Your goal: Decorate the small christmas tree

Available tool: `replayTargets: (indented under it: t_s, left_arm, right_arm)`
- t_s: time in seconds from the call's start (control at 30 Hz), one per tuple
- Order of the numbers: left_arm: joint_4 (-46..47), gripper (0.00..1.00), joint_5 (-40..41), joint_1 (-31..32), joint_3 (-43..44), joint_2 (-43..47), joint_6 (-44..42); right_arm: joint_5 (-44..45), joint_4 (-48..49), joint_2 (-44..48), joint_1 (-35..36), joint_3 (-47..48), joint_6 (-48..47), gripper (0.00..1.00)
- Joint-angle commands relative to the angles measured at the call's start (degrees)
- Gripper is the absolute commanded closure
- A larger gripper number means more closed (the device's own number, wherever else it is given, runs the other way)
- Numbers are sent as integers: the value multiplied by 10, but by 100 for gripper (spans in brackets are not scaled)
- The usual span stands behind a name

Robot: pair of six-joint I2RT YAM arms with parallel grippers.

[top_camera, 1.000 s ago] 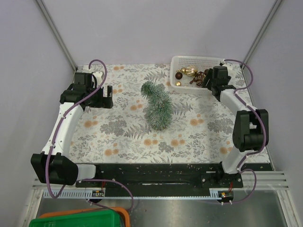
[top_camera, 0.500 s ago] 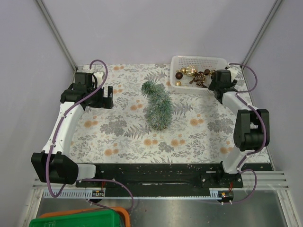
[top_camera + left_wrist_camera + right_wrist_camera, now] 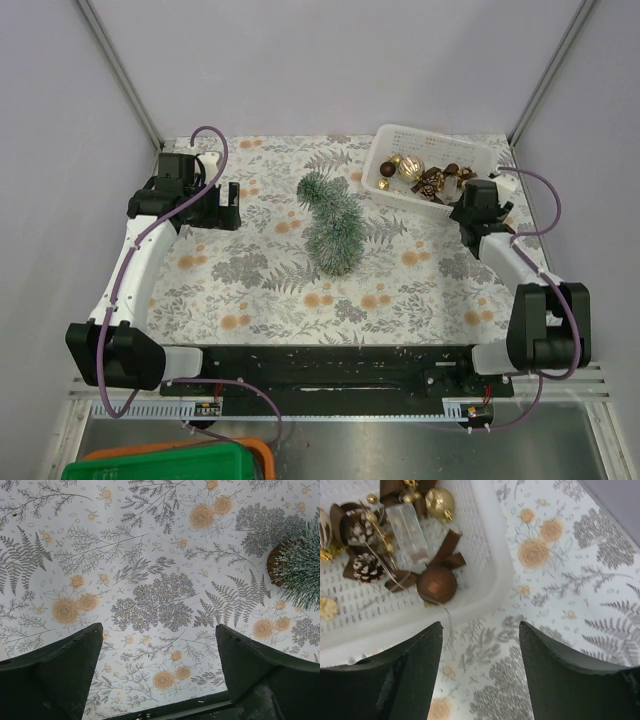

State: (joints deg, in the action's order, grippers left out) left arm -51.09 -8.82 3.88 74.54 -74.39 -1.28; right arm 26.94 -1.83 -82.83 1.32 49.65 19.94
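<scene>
Small christmas tree (image 3: 332, 222): frosted dark green bottle-brush cone, near the middle of the table, slightly toward the far side.
Tree's position: apparently lying on its side, narrow tip toward the far edge, wide end toward the arms; in the left wrist view, bristles and a round brown base (image 3: 276, 562) at the right edge of the picture.
Left gripper (image 3: 159, 630): wide open, nothing between the two dark fingers, only printed cloth below; in the overhead view (image 3: 225, 205), well to the left of the tree and apart from it.
Right gripper (image 3: 480, 630): also spread open and empty, hanging over the cloth just beside the basket's near corner; in the overhead view (image 3: 478, 205), at the basket's near right side.
Basket (image 3: 440, 137): white perforated plastic, far right of the table, sitting at an angle to the table edges, just right of the tree and not touching it.
Ornaments: a matte brown bauble (image 3: 436, 584) against the basket wall nearest the right gripper, a glittery gold bauble (image 3: 440, 502) farther in, a frosted pinecone (image 3: 366, 567), brown ribbon bows, and a clear oblong piece (image 3: 410, 532) (what it is cannot be told).
Table cover (image 3: 260, 280): white cloth printed with grey ferns and pale orange roses.
</scene>
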Motion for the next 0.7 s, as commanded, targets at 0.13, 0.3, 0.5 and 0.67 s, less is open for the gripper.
replayTargets:
  t_s: [0.13, 0.3, 0.5, 0.67]
  left_arm:
    - [10, 1, -21, -2, 1, 21, -16]
    - [8, 1, -30, -2, 5, 20, -18]
    - [8, 1, -37, -2, 6, 22, -14]
    - [10, 1, -31, -2, 3, 22, -17]
  right_arm:
    - [-21, -114, 201, -3, -134, 67, 34]
    - [-55, -133, 300, -3, -145, 89, 39]
    - [-87, -111, 181, -3, 52, 48, 35]
    - [-85, -99, 8, -4, 211, 3, 34]
